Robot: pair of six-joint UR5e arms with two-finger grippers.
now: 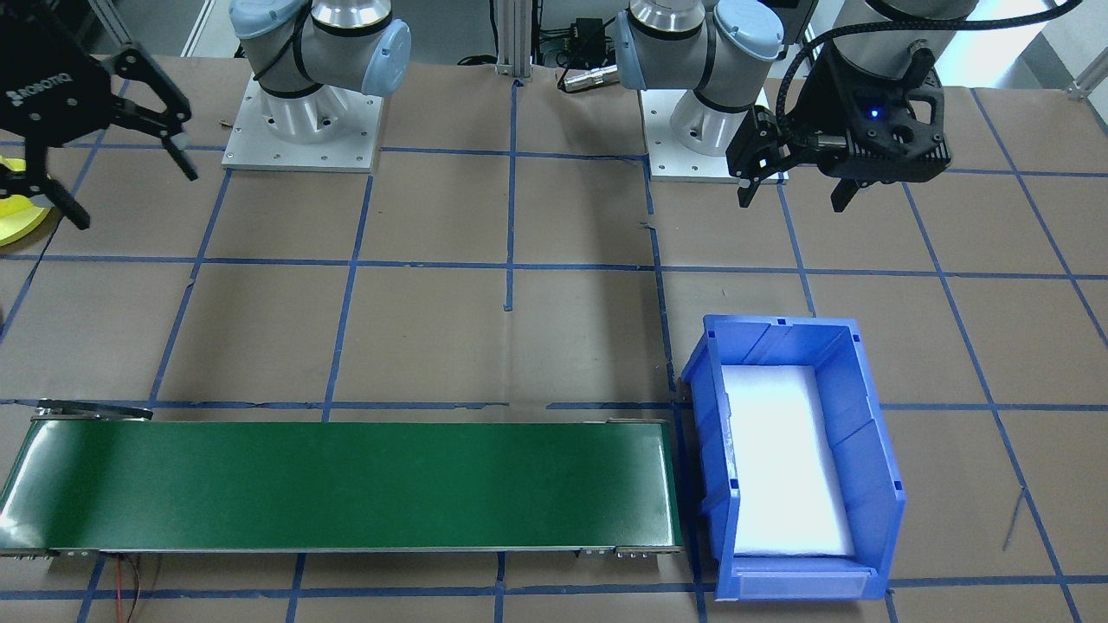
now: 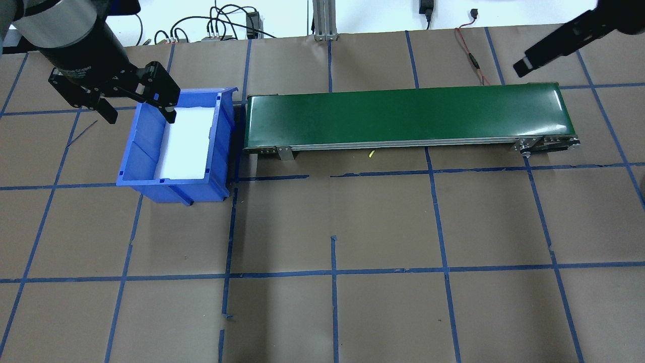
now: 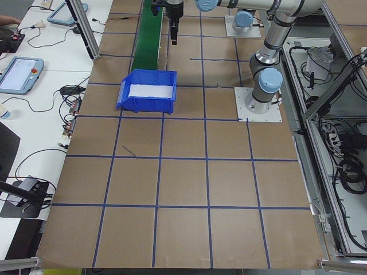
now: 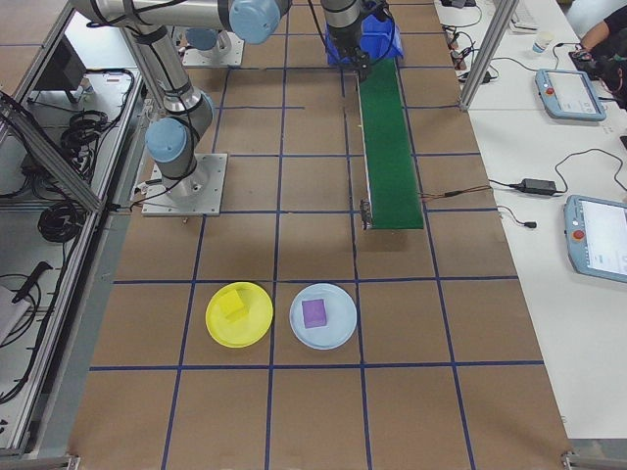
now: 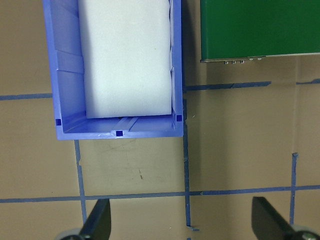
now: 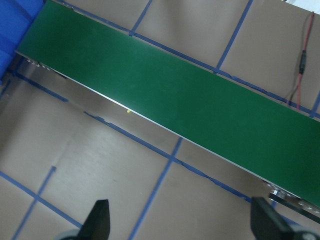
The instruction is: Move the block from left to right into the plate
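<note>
Counter [image 2: 383, 312]: brown paper surface gridded with blue tape; it fills most of the overhead view.
Conveyor [image 2: 408, 117]: long green belt across the upper middle of the overhead view; nothing lies on it.
Blue bin [image 2: 174, 146]: upper left of the overhead view, just beside the belt's end; only a white foam slab [image 2: 185, 143] shows inside.
Plate [image 4: 239, 314]: yellow, lower left of the exterior right view, well apart from the belt's near end; a yellow block [image 4: 232, 305] already sits in it.
Pale plate [image 4: 323, 316]: just beside the yellow one, carrying a purple block [image 4: 314, 313].
Progress: judging by the block in the plate, the transfer looks done or nearly so; no block shows in the bin, on the belt or in either hand, so nothing visible is left to move.
Left hand [image 2: 136, 108]: upper left of the overhead view, raised over the bin's outer edge, pointing down; fingers spread apart and holding nothing, as its wrist view also shows.
Right hand [image 1: 104, 173]: upper left of the front-facing view, raised above the counter near the plate's visible edge; fingers wide apart and empty.
</note>
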